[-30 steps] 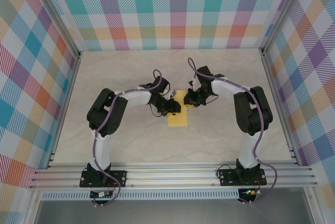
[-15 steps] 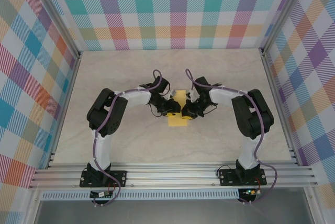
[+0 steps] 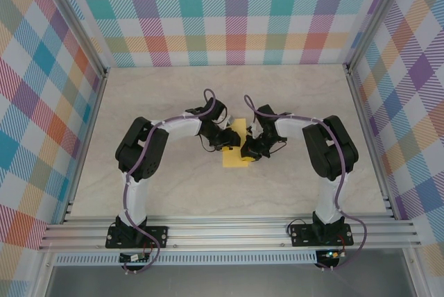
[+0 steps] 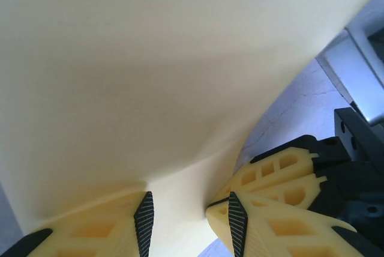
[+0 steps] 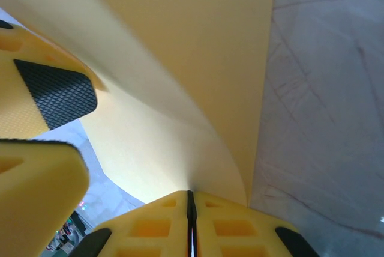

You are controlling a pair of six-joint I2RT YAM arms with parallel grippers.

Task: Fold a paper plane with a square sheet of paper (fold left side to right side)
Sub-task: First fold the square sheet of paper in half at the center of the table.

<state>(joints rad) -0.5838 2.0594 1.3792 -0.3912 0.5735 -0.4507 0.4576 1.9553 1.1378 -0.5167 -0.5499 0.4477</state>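
One square sheet of paper [image 3: 234, 161], yellow and unmarked, is lying at the middle of the table [image 3: 173, 96]. In the top view its near part is sitting flat and its far part is disappearing under the two grippers. Part of it is lifting off the surface. At the right wrist the sheet [image 5: 198, 59] is curling up in a smooth arch, one straight edge running along the marbled table top. At the left wrist the same paper is bowing across the frame as a pale curve.

Entry, right gripper [image 5: 191, 200]: fingers are pressing together with no gap between them. The curl of paper is running down into their seam, so it is apparently pinching the sheet's edge; the contact itself is hiding inside the seam, hence the caution. From above, the right gripper [image 3: 245, 150] is sitting at the sheet's right side.

Entry, left gripper [image 4: 189, 212]: jaws are standing partly spread. The black ribbed pads [image 4: 144, 221] are facing each other with a band of paper passing through the gap, and neither pad is visibly clamping it. From above, the left gripper [image 3: 231, 141] is sitting on the sheet's left side, just beside its partner.

Both arms are bending inward from the near edge toward the centre.
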